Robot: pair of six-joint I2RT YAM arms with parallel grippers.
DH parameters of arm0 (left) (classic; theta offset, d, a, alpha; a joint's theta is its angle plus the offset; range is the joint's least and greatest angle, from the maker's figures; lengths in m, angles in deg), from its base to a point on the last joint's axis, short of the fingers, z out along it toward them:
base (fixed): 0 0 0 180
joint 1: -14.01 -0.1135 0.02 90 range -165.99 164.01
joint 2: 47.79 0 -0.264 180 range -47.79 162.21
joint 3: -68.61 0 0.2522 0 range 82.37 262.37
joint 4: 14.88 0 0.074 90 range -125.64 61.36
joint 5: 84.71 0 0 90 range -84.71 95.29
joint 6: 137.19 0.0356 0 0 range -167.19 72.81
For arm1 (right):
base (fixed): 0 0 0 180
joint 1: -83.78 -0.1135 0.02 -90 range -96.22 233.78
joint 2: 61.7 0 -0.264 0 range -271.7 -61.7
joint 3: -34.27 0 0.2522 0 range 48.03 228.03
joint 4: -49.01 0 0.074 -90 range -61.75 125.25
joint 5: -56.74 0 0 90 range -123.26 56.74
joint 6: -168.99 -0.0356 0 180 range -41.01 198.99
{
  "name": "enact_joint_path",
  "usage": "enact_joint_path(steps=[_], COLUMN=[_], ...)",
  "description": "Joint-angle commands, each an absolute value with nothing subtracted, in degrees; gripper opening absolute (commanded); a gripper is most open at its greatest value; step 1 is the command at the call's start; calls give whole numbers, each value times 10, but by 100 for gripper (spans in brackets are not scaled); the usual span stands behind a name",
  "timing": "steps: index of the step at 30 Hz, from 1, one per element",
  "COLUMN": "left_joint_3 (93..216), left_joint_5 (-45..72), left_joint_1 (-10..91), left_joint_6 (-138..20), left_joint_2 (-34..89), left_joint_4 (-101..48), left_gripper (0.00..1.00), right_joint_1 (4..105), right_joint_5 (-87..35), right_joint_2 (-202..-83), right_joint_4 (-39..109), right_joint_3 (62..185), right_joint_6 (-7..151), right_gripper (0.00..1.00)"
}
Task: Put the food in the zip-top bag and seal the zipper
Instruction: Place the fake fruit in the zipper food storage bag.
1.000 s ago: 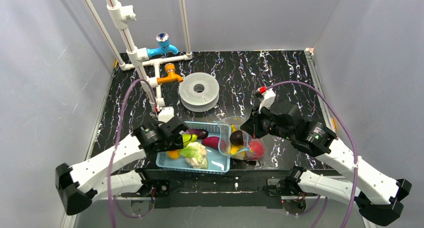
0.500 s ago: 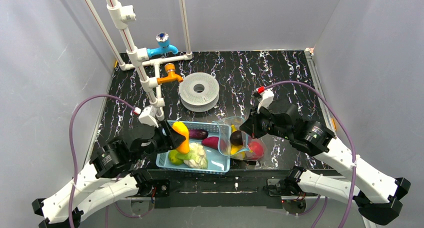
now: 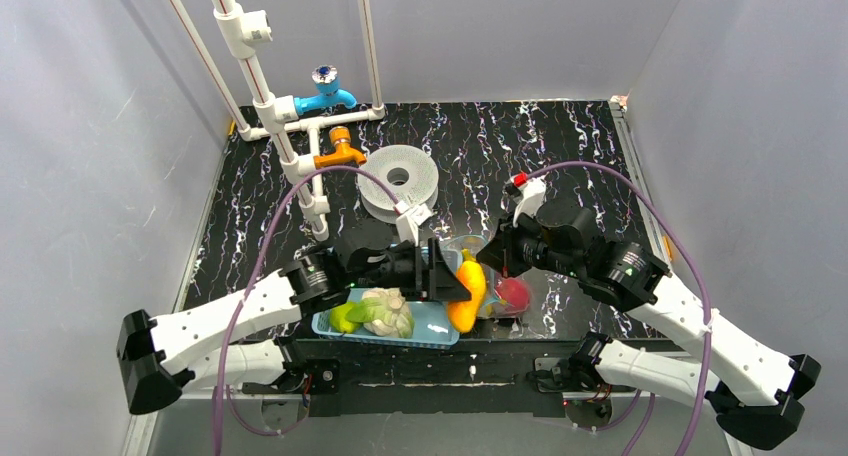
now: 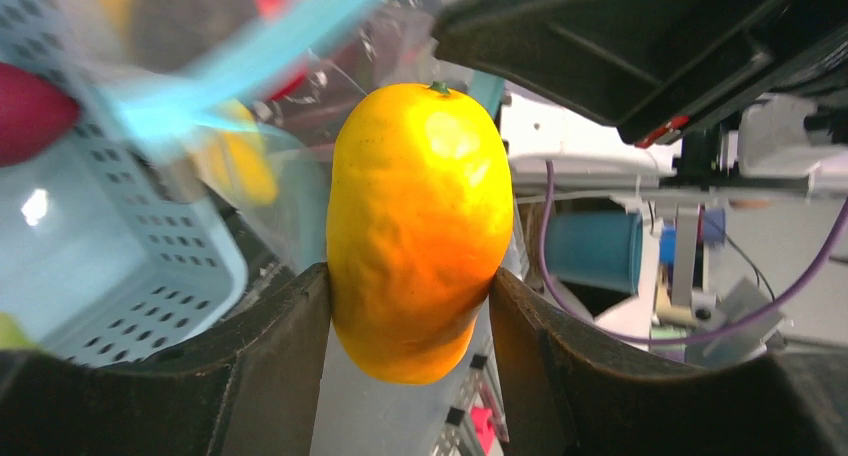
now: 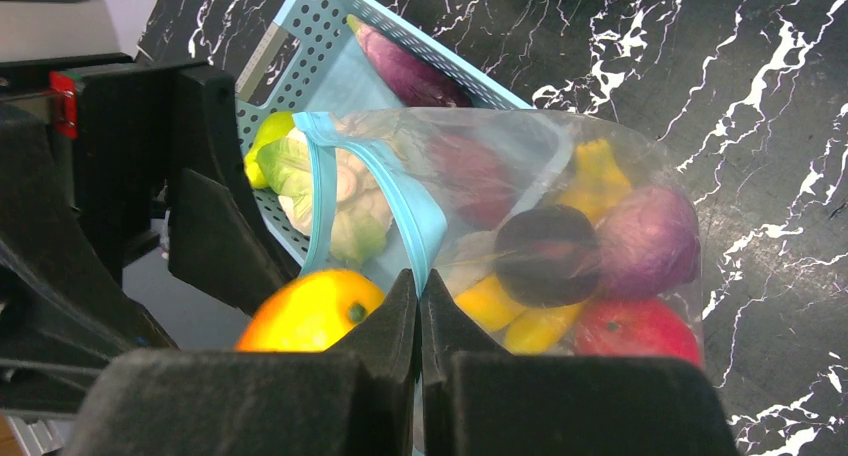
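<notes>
The left gripper [image 4: 410, 316] has swung from the basket [image 3: 432, 328] to the mouth of the bag [image 5: 610, 176], jaws clamping the orange fruit [image 4: 420, 216] — the right gripper [image 5: 420, 306], jaws pinching the zipper [image 5: 425, 216], holds it open on the counter [image 3: 560, 156] — so dropping it in looks next.

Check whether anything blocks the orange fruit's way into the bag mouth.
Nothing visible does. The left gripper holds the orange fruit right at the open mouth of the zip-top bag; the right gripper pinches the zipper beside it.
</notes>
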State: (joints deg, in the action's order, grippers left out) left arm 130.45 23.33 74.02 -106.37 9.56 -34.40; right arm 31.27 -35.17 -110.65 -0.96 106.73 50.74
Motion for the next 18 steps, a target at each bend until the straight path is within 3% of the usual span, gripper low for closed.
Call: enact_joint_path(steps=[1,18], left_joint_3=[1357,1399], left_joint_5=[273,62], left_joint_1=[754,754], left_joint_6=[-1070,-1099], left_joint_2=[140,133], left_joint_4=[-290,-477], left_gripper=[23,25], right_joint_1=[315,315], right_joint_5=[-336,-303], right_joint_2=[-1086,-1045], right_joint_4=[30,49], right_joint_3=[1075,1051], right_joint_6=[508,517], right_gripper=[1,1])
